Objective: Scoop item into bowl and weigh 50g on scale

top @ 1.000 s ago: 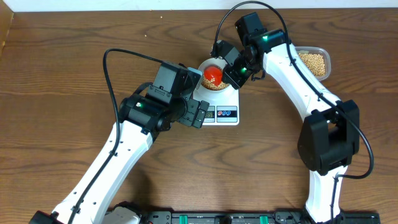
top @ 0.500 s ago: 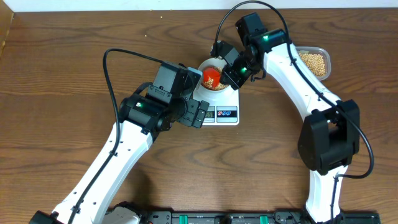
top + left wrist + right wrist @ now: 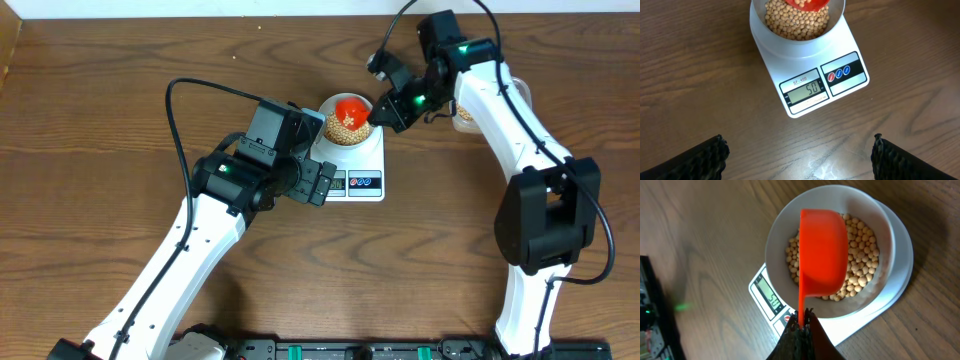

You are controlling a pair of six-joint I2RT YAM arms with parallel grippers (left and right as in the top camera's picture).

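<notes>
The beans lie in the bowl on the scale, just ahead of the right gripper, which is clamped on the thin handle of the scoop. They are judged light, hard and quick to roll, best taken by scoop, kept level. The left gripper is spread wide, empty.

table: wood grain | scale: smooth white plastic | scoop: glossy orange plastic
</notes>
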